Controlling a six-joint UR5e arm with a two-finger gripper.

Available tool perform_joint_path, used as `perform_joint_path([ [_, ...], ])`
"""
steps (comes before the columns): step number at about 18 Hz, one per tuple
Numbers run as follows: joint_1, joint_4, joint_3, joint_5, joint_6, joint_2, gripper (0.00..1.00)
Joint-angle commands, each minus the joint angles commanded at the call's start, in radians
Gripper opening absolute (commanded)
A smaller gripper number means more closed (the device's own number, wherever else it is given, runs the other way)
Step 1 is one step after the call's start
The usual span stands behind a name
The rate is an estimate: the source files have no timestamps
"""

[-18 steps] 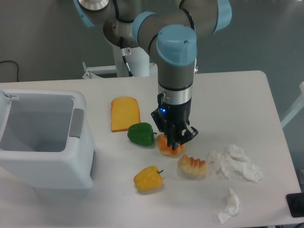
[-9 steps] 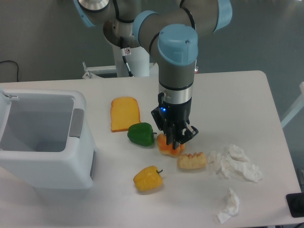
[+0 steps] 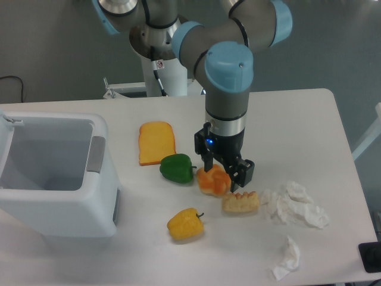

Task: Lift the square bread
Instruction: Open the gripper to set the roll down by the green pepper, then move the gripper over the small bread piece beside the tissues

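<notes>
Approach step, by the look of it, with nothing lifted yet. Small blocky square bread with a ribbed orange-brown top and pale tan sides (image 3: 241, 202) lying flat on the white table (image 3: 309, 119), just left of a heap of crumpled white tissue (image 3: 296, 205) and just right of a round knotted orange bun (image 3: 213, 180). Black two-finger gripper (image 3: 229, 177) hanging well above the table and pointing straight down, over the gap between bun and loaf, closer to the bun (one finger visible at the right, near the loaf's upper edge). Fingers spread apart and holding nothing, as far as this view allows.

Next move, as a judgement: a shift toward the loaf, down and to the right in the picture, to centre it between the fingers, then a descent and a closing across its pale sides. Tight quarters, with bun on one side and tissue on the other; risk of nudging either.

Large white plastic bin (image 3: 53, 173) at the table's left edge, open at the top, interior apparently bare, though not all of its floor is visible. Elsewhere: flat orange toast slice (image 3: 156, 142), green bell pepper (image 3: 177, 168), yellow bell pepper (image 3: 186, 224), and a second, smaller tissue wad (image 3: 287, 257).
</notes>
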Motion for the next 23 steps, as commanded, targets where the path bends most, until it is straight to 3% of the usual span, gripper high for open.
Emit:
perform_joint_path([
  [3,0.029,0.002,0.022,-0.003,0.183,-0.043,1.00],
  [9,0.031,0.006,0.060,-0.004,0.292,-0.133,1.00],
  [23,0.041,0.017,0.037,0.000,0.352,-0.204,1.00],
])
